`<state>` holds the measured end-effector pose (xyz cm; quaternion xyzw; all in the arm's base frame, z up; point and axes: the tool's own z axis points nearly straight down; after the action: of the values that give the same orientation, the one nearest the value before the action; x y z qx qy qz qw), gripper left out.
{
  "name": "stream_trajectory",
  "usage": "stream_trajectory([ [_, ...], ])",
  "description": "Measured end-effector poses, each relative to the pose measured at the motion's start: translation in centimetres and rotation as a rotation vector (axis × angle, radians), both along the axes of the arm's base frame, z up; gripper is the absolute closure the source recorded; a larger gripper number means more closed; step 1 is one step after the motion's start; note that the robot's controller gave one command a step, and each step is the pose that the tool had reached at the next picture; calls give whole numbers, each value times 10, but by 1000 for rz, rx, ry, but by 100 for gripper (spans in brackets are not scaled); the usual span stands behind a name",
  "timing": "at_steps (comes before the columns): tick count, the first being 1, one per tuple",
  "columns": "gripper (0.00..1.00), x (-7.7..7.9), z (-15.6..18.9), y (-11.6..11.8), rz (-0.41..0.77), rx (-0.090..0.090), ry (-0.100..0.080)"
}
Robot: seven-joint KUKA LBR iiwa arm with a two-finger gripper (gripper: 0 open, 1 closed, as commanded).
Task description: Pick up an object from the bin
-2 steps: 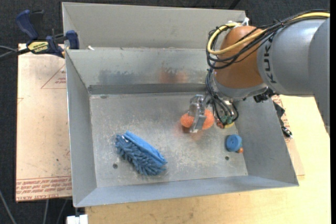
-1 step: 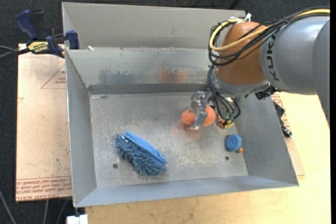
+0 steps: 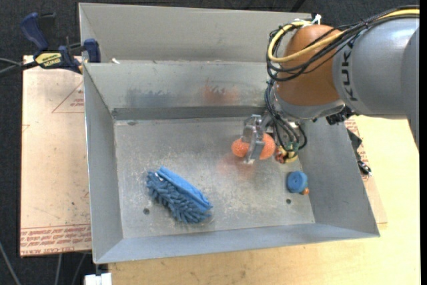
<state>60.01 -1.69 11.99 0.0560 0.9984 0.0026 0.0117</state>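
My gripper (image 3: 253, 143) hangs over the right middle of the bin floor, its metal fingers down on an orange rounded thing (image 3: 240, 148) that shows on both sides of them. The fingers look closed round it, with the orange thing between them. A small blue round piece with an orange tip (image 3: 297, 182) lies just to the lower right of the gripper. Farther left, a blue bristly brush (image 3: 178, 195) lies flat near the bin's front wall.
The arm, with its orange cover and yellow cables, reaches in from the right above the bin's right wall. The bin's sloped walls rise on all sides of the floor.
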Motion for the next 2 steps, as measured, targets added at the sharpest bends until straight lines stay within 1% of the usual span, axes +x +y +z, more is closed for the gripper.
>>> stream_trajectory([
  [2,100,-2,19,0,0,1,7],
])
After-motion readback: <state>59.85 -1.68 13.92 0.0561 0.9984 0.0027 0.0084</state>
